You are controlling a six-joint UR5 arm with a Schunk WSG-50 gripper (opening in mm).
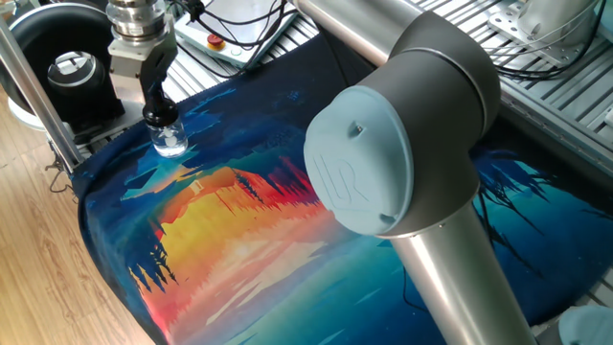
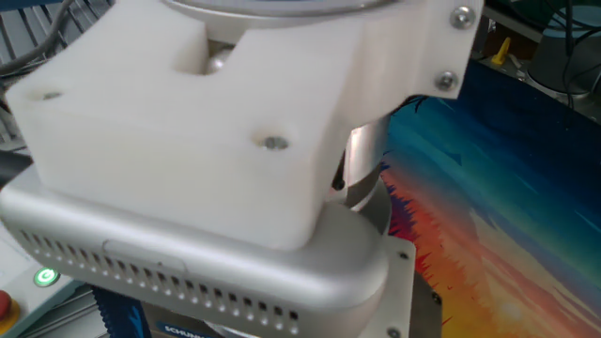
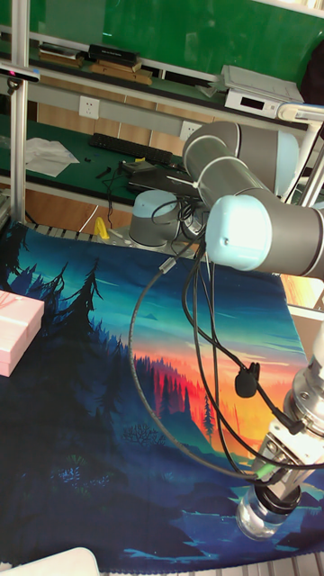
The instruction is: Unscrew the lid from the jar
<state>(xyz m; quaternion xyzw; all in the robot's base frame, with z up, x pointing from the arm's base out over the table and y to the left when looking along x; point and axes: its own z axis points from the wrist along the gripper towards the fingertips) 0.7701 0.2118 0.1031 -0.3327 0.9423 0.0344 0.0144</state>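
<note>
In one fixed view the small clear glass jar (image 1: pixel 171 143) stands upright near the far left corner of the painted mat (image 1: pixel 249 225). Its black rounded lid (image 1: pixel 160 116) sits on the neck. My gripper (image 1: pixel 157 108) comes straight down from above, its dark fingers (image 1: pixel 150 93) closed around the lid. In the other fixed view the white and silver gripper housing (image 2: pixel 188 150) fills the picture and hides jar and lid. The tall fixed view shows the wrist (image 3: pixel 281 472) at the mat's bottom right, with the jar visible below the gripper.
A large black ring-shaped device (image 1: pixel 69 67) with a silver centre sits just behind the jar, beside an aluminium post (image 1: pixel 34 91). My elbow joint (image 1: pixel 383 144) looms over the mat's middle. A pink gift box (image 3: pixel 14 331) lies at the mat's left edge.
</note>
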